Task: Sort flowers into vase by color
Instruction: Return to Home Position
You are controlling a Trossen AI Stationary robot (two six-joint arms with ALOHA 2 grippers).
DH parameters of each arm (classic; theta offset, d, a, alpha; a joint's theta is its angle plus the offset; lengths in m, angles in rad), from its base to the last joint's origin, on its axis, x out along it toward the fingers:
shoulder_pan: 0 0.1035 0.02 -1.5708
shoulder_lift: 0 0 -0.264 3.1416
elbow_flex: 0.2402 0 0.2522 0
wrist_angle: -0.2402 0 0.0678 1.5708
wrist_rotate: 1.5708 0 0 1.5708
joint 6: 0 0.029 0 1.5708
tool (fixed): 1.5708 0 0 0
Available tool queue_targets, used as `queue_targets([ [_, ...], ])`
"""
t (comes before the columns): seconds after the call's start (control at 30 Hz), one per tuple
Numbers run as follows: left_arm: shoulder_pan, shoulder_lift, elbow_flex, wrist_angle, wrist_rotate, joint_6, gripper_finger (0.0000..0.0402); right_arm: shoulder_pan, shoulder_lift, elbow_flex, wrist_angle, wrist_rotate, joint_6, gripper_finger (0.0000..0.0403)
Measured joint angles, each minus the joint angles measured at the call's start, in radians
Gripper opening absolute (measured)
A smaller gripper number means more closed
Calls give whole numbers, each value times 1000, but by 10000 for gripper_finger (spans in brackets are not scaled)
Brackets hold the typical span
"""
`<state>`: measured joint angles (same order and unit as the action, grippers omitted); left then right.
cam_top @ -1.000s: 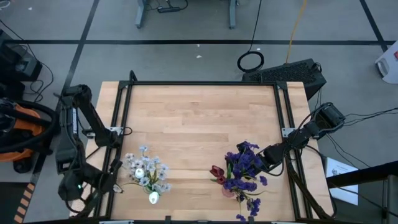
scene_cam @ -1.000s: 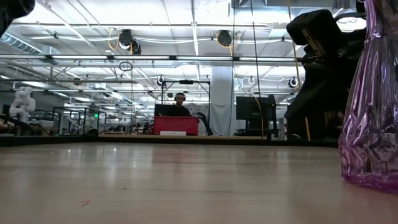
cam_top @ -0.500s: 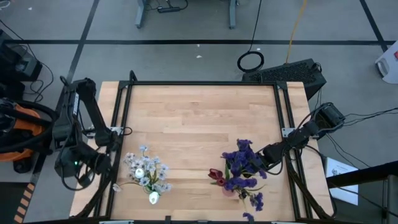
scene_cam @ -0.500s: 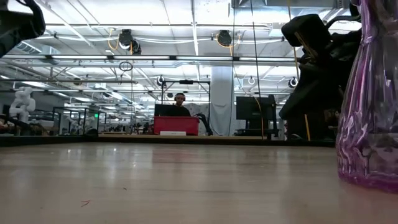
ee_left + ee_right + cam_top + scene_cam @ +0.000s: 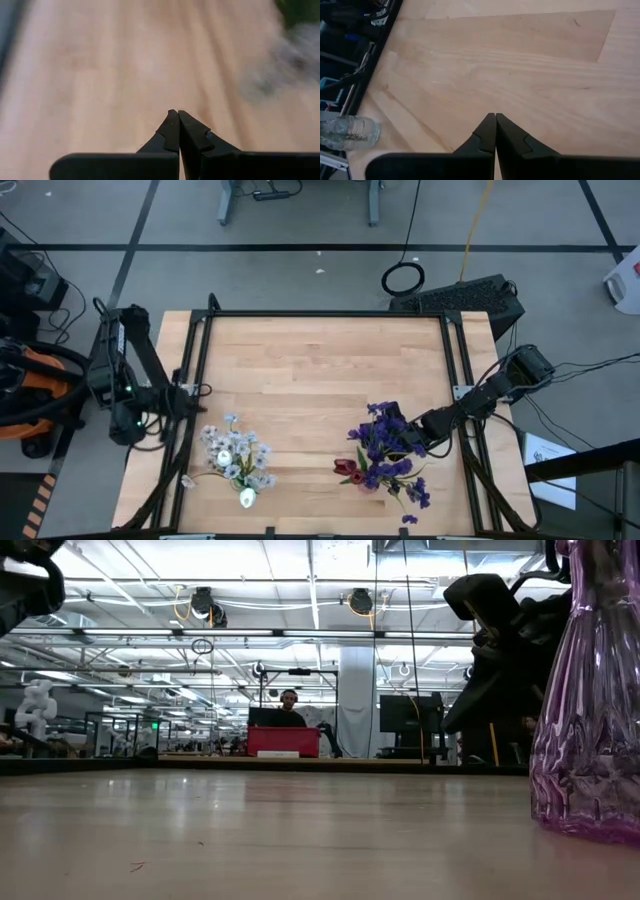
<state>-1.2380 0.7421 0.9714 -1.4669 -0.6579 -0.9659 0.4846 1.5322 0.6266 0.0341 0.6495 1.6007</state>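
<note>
The right gripper [image 5: 495, 120] is pinched fully together with nothing between its fingers; in the high view it sits low over the right front part of the wooden table [image 5: 320, 370], just beside the purple sprigs [image 5: 385, 442] that spread from the pink vase [image 5: 590, 730]; whether it touches them cannot be told. Dark red tulips [image 5: 347, 470] lean out of the same bunch, on the side away from that gripper. The left gripper [image 5: 175, 120] is likewise closed tip to tip and empty; it hangs at the table's left edge, near but apart from the white and pale-blue blossom clusters [image 5: 235, 452]; these stand at the left front, with a white tulip [image 5: 247, 499] at their front edge; the left wrist view catches them only as a pale blur. The transparent vase [image 5: 347, 132] shows across the table from the right gripper, close to the table's edge. In the low view the pink vase stands upright, the right arm [image 5: 500, 650] dark behind it; far off in the room a person [image 5: 290, 700] sits behind a red panel [image 5: 283, 741].
</note>
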Motion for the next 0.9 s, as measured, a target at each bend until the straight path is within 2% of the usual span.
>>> queue_targets([
  [0.1, 55, -3, 0, -25, -151, -52, 0, 0, 0, 0, 0, 0, -16, 0],
  [0.2, 118, -4, 0, -27, -237, -74, 0, 0, 0, 0, 0, 0, -35, 0],
  [0.4, 252, -4, -35, 60, -276, -75, 0, -2, -1, 0, 8, 0, -171, 0],
  [0.57, 344, -2, -139, 237, -275, -47, 0, -39, -6, 0, 4, -8, -339, 0],
  [0.73, 424, 1, -286, 470, -226, 8, 0, -156, -6, 0, -18, -178, -476, 0],
  [0.9, 495, 2, -399, 610, -218, 11, 0, -293, -6, 0, -4, -341, -631, 0],
])
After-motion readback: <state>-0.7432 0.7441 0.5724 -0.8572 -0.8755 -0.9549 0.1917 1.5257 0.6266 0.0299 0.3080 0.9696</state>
